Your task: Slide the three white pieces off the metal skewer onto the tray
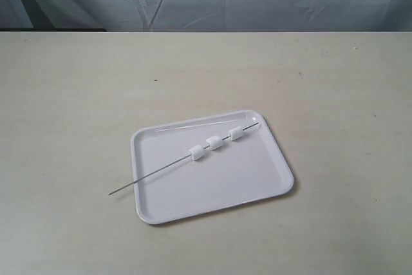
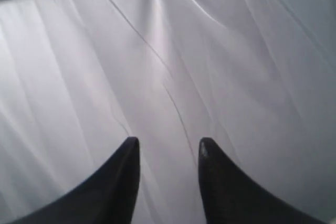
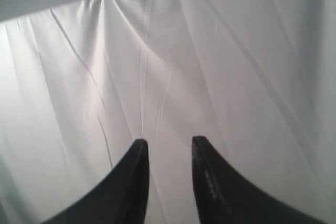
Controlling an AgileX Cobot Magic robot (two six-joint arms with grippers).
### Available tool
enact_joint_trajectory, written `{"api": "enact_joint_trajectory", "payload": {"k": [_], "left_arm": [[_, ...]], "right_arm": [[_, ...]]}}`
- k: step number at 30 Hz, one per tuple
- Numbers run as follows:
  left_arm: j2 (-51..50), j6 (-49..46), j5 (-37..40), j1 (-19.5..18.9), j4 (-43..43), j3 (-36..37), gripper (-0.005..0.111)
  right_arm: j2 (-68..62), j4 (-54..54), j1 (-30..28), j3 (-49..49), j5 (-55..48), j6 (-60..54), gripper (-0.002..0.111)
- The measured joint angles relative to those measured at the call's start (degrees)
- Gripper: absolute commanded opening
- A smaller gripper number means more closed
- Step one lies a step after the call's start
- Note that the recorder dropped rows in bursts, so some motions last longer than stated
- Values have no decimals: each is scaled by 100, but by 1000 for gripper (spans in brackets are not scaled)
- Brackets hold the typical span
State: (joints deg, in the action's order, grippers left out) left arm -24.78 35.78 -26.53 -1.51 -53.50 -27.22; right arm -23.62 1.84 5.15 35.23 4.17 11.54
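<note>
Left wrist view: left claw (image 2: 168,145) is seen as two dark fingers held apart. Nothing is held between them. Only creased white cloth (image 2: 79,77) is seen behind them.

Exterior view: neither arm is seen. The beige table (image 1: 64,94) carries the tray (image 1: 193,191), which is set slightly right of centre and turned at an angle. The metal skewer (image 1: 154,175) is laid diagonally. Its bare end is seen at the left, projecting past the tray's left rim over the table. From there the rod runs up and to the right across the tray, to a tip near the far right corner. The three white pieces (image 1: 215,142) are threaded on the right half of the rod, over the tray. They are spaced in a row with small gaps between them.

Right wrist view: right claw (image 3: 169,142) is likewise seen with its fingers apart and nothing held, facing the same creased cloth.
</note>
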Motion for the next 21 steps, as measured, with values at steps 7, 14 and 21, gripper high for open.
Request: {"api": "enact_joint_trajectory", "payload": {"k": [7, 14, 21], "left_arm": [[-2462, 4652, -446, 377, -4112, -1158, 48], [-4192, 5592, -1483, 589, -4603, -1332, 48], [-5545, 5533, -1665, 1002, -4660, -1331, 48]], "right_arm": [[-2394, 11, 660, 1714, -2623, -163, 28], [-4093, 894, 846, 2202, -4198, -1463, 28], [-5046, 2154, 846, 2202, -4708, -2613, 28]]}}
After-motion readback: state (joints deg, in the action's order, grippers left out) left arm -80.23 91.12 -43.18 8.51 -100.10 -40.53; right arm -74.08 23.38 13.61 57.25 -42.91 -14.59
